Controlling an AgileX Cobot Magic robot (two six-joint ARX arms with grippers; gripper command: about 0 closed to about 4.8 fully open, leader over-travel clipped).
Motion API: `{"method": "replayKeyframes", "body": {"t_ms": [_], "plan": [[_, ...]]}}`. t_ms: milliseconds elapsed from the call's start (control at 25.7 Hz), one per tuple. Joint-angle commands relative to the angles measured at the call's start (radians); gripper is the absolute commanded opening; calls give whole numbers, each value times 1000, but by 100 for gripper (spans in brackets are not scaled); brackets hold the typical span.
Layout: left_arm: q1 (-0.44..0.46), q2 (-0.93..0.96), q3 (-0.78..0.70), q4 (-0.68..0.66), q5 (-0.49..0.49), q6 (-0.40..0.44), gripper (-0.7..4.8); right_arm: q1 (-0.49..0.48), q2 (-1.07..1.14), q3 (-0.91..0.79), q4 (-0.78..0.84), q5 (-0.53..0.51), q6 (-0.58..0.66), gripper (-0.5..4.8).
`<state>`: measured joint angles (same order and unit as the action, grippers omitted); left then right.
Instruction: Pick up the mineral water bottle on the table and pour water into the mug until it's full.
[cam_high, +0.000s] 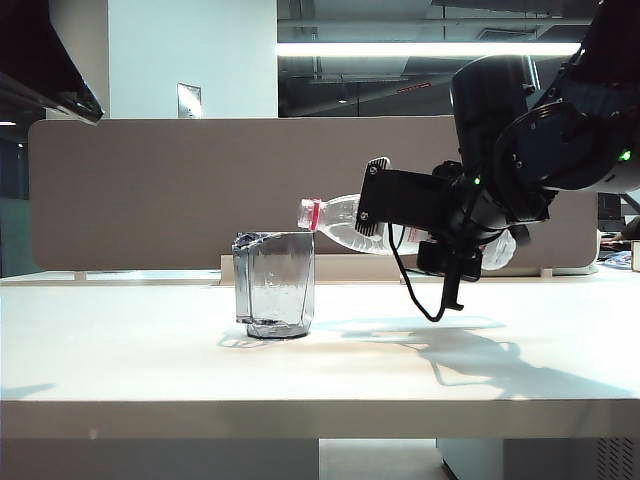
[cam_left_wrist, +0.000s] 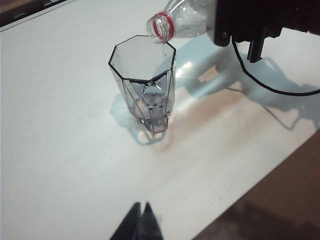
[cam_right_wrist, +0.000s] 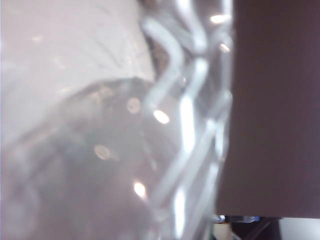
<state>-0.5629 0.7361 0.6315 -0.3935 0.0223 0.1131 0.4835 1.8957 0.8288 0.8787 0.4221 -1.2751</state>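
A: The right gripper (cam_high: 400, 222) has its black fingers clamped round the body of the tall clear plastic mineral water bottle (cam_high: 345, 222) with the red neck ring. The bottle lies nearly level, its open mouth beyond the fingertips, right at the rim of the short smoky-grey faceted transparent mug (cam_high: 274, 284), which stands on the wide white worktop (cam_high: 150, 370).

B: What would make the pour go well?

A: I'd say keep the mouth over the mug's opening and tip a little further, slowly; from the left wrist view the mouth sits at the rim's edge, so a rush could spill outside.

B: Anything in the mug yet?

A: It looks close to empty; perhaps a trace at its dark base, but I can't tell. No stream shows. In the right wrist view the bottle's ribbed wall fills the frame; its water level is unclear.

B: The left gripper (cam_left_wrist: 140, 222)?

A: Well back from the mug, fingers pressed together, empty.
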Motion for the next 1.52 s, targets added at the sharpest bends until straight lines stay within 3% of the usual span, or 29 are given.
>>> {"method": "replayKeyframes", "body": {"t_ms": [39,350,1518], "plan": [[1,-2,2,9,0,0,-2,1,-18,12,133,6,-75,211],[1,-2,2,10,0,0,-2,1,-18,13,222,6,-194,211],[1,-2,2,10,0,0,-2,1,-18,27,309,8,-331,211]]}}
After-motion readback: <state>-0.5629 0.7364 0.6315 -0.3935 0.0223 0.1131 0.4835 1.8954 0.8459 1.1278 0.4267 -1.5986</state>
